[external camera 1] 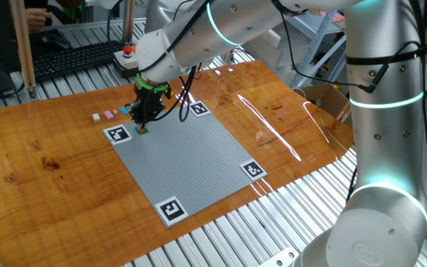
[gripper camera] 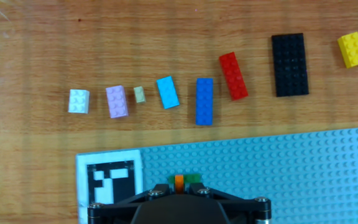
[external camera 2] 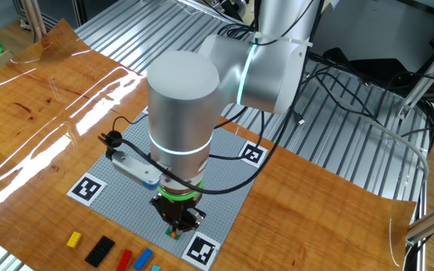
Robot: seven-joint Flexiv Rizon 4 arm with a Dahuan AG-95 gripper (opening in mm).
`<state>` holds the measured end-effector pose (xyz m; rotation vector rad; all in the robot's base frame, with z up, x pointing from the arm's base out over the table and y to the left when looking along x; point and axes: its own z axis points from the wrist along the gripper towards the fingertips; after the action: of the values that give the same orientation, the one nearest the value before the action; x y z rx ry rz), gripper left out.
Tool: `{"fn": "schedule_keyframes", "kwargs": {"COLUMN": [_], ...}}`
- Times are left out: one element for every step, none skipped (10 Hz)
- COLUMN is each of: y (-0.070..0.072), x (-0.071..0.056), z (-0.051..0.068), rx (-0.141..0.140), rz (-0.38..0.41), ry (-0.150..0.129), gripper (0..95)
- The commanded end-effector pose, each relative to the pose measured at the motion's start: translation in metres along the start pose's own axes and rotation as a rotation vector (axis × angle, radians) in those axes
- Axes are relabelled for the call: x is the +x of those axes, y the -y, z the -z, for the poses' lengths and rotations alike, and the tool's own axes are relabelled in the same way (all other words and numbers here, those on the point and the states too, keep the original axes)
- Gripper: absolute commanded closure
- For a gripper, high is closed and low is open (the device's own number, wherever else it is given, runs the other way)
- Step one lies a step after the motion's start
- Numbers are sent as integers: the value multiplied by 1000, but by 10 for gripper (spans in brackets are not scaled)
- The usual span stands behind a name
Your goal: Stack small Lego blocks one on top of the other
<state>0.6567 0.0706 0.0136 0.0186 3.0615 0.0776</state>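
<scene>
Gripper (gripper camera: 180, 186) pinches orange brick (gripper camera: 179, 181), seemingly upright, on green brick (gripper camera: 192, 178).

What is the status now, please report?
Gripper shut, down on baseplate, at orange brick and green brick. Spare bricks, like blue brick, lie apart. Nothing blocking.

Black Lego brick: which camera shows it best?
The hand view: the black Lego brick lies flat on the wood, whole and unobstructed, studs visible, between the red brick and the yellow brick. The other fixed view shows it small near the bottom edge. In one fixed view I cannot find it.
</scene>
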Motion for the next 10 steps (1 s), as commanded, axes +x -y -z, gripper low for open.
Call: {"fn": "schedule_keyframes", "kwargs": {"y": [1, 1, 0, 0, 0, 1, 1, 1, 1, 1], "x": [0, 0, 0, 0, 0, 1, 2, 3, 3, 3], "z": [-4, -2, -2, -2, -2, -2, -2, 2, 3, 1], "rx": [-11, -15, -18, -20, -18, -14, -14, -16, -17, -20], "rz": [-10, -20, -27, -27, -19, -9, -4, -3, -6, -6], "ry": [11, 8, 8, 10, 9, 6, -2, -7, -7, -2], "gripper": [950, 950, 950, 950, 950, 950, 950, 950, 950, 950]}}
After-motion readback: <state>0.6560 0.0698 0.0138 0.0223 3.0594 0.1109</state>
